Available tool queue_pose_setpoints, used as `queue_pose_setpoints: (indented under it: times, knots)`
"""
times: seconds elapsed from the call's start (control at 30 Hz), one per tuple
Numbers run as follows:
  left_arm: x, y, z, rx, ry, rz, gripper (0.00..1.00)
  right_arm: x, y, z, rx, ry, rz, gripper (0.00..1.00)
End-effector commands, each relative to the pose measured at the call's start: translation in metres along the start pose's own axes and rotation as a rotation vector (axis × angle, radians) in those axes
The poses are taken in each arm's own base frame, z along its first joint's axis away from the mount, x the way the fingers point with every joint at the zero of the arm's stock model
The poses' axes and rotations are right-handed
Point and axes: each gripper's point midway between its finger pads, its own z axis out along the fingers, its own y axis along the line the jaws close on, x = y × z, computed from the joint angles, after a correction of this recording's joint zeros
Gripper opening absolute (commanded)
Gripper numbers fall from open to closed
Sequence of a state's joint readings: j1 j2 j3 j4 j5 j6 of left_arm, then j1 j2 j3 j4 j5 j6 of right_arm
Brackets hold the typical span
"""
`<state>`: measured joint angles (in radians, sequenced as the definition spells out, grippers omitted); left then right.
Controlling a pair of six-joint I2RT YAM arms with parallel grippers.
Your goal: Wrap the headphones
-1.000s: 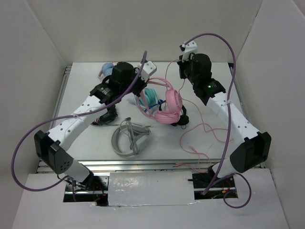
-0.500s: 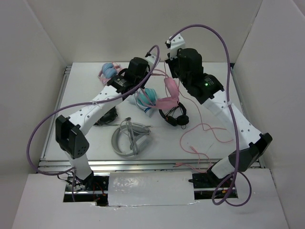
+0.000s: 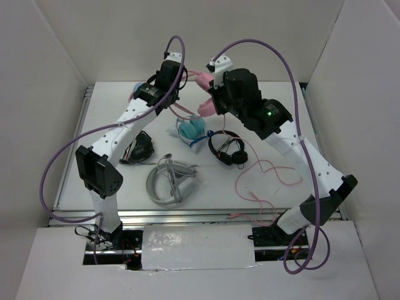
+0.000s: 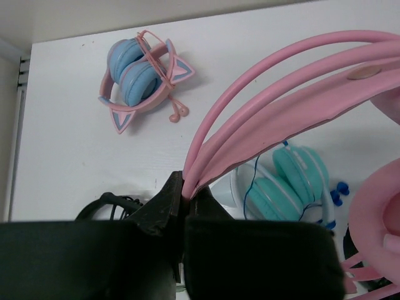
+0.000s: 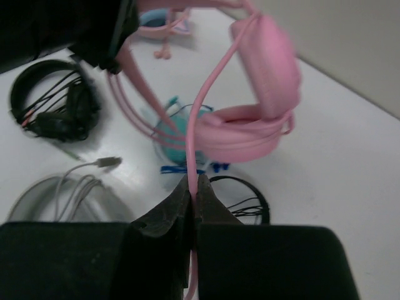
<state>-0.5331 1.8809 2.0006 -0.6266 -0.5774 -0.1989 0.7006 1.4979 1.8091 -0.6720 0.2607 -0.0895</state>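
Top view: headphones [image 3: 204,107] mostly hidden behind the right arm [image 3: 250,103]. Only pink scraps show, held aloft at 12 o'clock above the counter [image 3: 215,184]. Both pincers are masked there.

Left wrist view: left pincer [image 4: 187,187] pressed onto the pink headband. One cup is cut off at the 3 o'clock edge.

Right wrist view, blurred: right pincer [image 5: 194,187] nipping the thin cable [image 5: 201,119], which leaves the frame at 6 o'clock.

Versus one second back: headphones hung above the counter beside the teal pair [image 3: 190,129]. Now they are still lifted, and the left arm has swung toward 12 o'clock. The cable slack at 4 o'clock has changed shape.
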Motion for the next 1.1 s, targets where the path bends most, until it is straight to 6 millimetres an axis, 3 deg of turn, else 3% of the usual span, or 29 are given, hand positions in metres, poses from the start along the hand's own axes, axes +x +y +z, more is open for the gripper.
queue_pose_setpoints:
  times: [0.0, 0.03, 0.2, 0.23, 0.33, 0.4, 0.43, 0.5, 0.53, 0.57, 0.6, 0.67, 0.77, 0.83, 0.87, 0.9, 1.07]
  knots:
    - [-0.049, 0.020, -0.021, -0.025, -0.134, -0.270, 0.00, -0.003, 0.053, -0.013, -0.269, -0.039, 0.040, 0.00]
    - [-0.052, 0.021, -0.025, -0.016, -0.140, -0.297, 0.00, 0.008, 0.060, -0.010, -0.302, -0.024, 0.040, 0.00]
    - [-0.065, 0.030, -0.038, 0.016, -0.169, -0.372, 0.00, 0.020, 0.087, -0.006, -0.422, -0.051, 0.080, 0.00]
    - [-0.072, 0.027, -0.046, 0.064, -0.186, -0.366, 0.00, 0.033, 0.090, -0.001, -0.425, -0.031, 0.078, 0.01]
    - [-0.092, 0.029, -0.060, 0.125, -0.221, -0.384, 0.00, 0.051, 0.080, 0.015, -0.336, -0.018, 0.072, 0.07]
    - [-0.113, 0.034, -0.076, 0.173, -0.260, -0.409, 0.00, 0.050, 0.072, 0.019, -0.292, -0.053, 0.062, 0.10]
    - [-0.116, 0.035, -0.081, 0.197, -0.261, -0.413, 0.00, 0.061, 0.063, 0.023, -0.231, -0.047, 0.058, 0.12]
    - [-0.126, 0.035, -0.094, 0.242, -0.290, -0.420, 0.00, 0.055, 0.056, 0.024, -0.199, -0.100, 0.058, 0.48]
    - [-0.135, 0.038, -0.106, 0.267, -0.321, -0.433, 0.00, 0.060, 0.053, 0.022, -0.185, -0.110, 0.060, 0.54]
    - [-0.134, 0.032, -0.110, 0.318, -0.320, -0.423, 0.00, 0.054, 0.050, 0.021, -0.178, -0.145, 0.049, 0.68]
    - [-0.139, 0.031, -0.116, 0.347, -0.340, -0.424, 0.00, 0.063, 0.050, 0.021, -0.182, -0.144, 0.036, 0.87]
    - [-0.148, 0.030, -0.133, 0.398, -0.367, -0.427, 0.00, 0.051, 0.048, 0.012, -0.184, -0.232, 0.016, 1.00]
    - [-0.157, 0.031, -0.149, 0.439, -0.389, -0.431, 0.00, 0.072, 0.047, 0.009, -0.188, -0.298, -0.035, 1.00]
    - [-0.166, 0.034, -0.162, 0.461, -0.421, -0.434, 0.00, 0.065, 0.042, 0.003, -0.169, -0.395, -0.076, 1.00]
    - [-0.170, 0.033, -0.169, 0.482, -0.435, -0.420, 0.00, 0.086, 0.040, 0.007, -0.160, -0.367, -0.105, 1.00]
    - [-0.173, 0.036, -0.174, 0.484, -0.447, -0.421, 0.00, 0.086, 0.036, 0.003, -0.146, -0.382, -0.122, 1.00]
    - [-0.187, 0.052, -0.208, 0.497, -0.513, -0.411, 0.00, 0.127, -0.002, 0.010, -0.068, -0.266, -0.132, 1.00]
